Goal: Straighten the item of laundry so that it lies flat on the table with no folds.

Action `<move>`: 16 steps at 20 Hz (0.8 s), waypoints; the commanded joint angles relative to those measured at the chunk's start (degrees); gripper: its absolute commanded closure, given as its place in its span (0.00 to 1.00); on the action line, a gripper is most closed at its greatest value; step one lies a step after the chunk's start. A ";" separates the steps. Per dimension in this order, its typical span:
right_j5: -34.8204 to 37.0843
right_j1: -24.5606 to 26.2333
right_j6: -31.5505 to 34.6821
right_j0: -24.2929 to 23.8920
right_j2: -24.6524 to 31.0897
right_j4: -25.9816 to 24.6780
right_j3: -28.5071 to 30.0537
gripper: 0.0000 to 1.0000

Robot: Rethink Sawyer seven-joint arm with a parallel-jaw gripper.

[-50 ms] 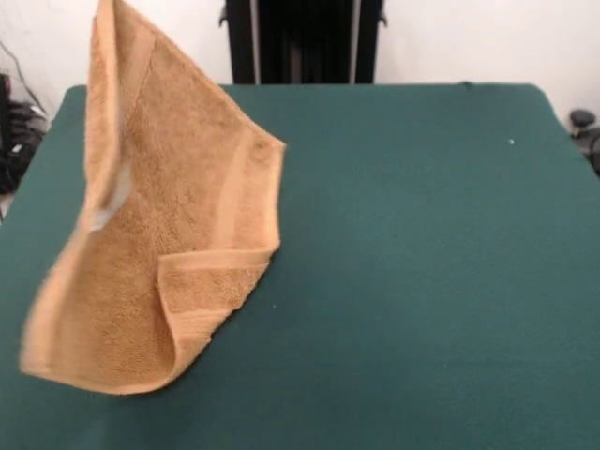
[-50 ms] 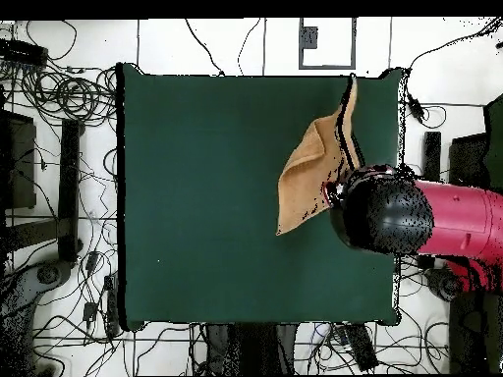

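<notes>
The hand itself is hidden in the front view, but the overhead view shows it holding the towel. From the front, a tan towel hangs lifted over the left of the green counter, its top running off the upper edge, one lower corner folded. From overhead, the red and black arm covers the towel's right side.
</notes>
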 commanded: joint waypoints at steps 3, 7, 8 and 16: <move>1.90 -1.34 -8.06 2.19 5.50 1.14 6.97 1.00; -2.70 1.54 -6.45 2.19 5.29 -1.29 7.59 1.00; -4.11 2.37 -6.18 2.01 5.29 -1.79 7.91 1.00; -11.01 9.49 -7.05 -0.12 6.51 -4.78 7.63 1.00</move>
